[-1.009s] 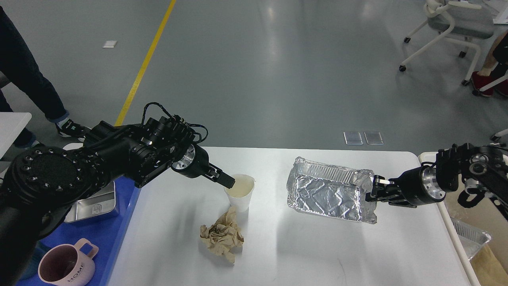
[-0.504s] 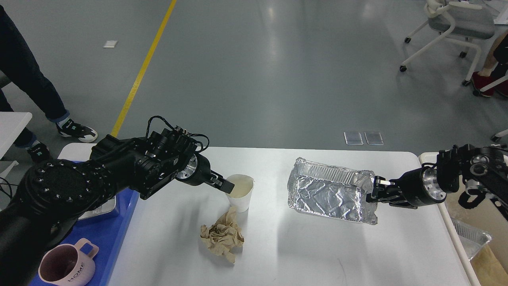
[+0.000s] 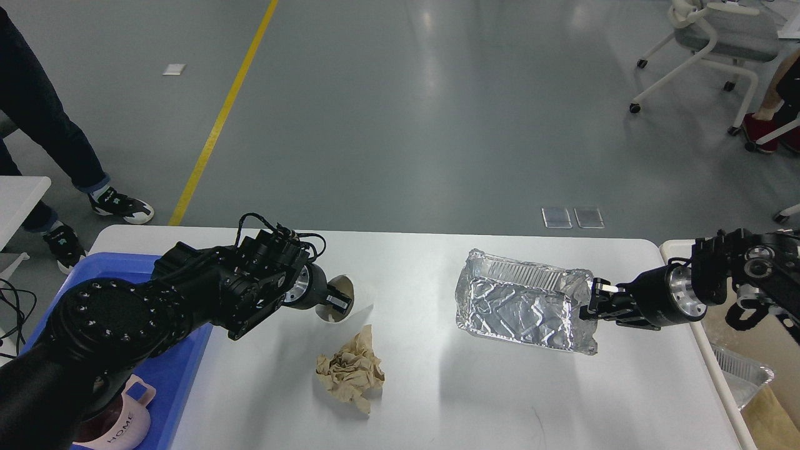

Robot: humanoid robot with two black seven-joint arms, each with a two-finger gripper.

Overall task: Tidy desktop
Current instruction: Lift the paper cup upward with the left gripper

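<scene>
The white desktop (image 3: pixel 450 387) holds a crumpled brown paper ball (image 3: pixel 350 372) at centre front. My left gripper (image 3: pixel 336 302) is shut on the rim of a white paper cup (image 3: pixel 345 289). It holds the cup tipped on its side, just above the desktop and left of centre. My right gripper (image 3: pixel 594 301) is shut on the right rim of a crumpled foil tray (image 3: pixel 515 301). It holds the tray tilted, with its lower edge near the desktop.
A blue plastic tray (image 3: pixel 187 369) lies at the left edge with a pink mug (image 3: pixel 128 425) in it. A cream-white bin (image 3: pixel 703 340) at the right edge holds another foil container (image 3: pixel 744 374). A person's legs (image 3: pixel 37 125) stand far left.
My left gripper has come down and shut on the paper cup, tipping it from upright onto its side. The right gripper and foil tray have barely shifted.
</scene>
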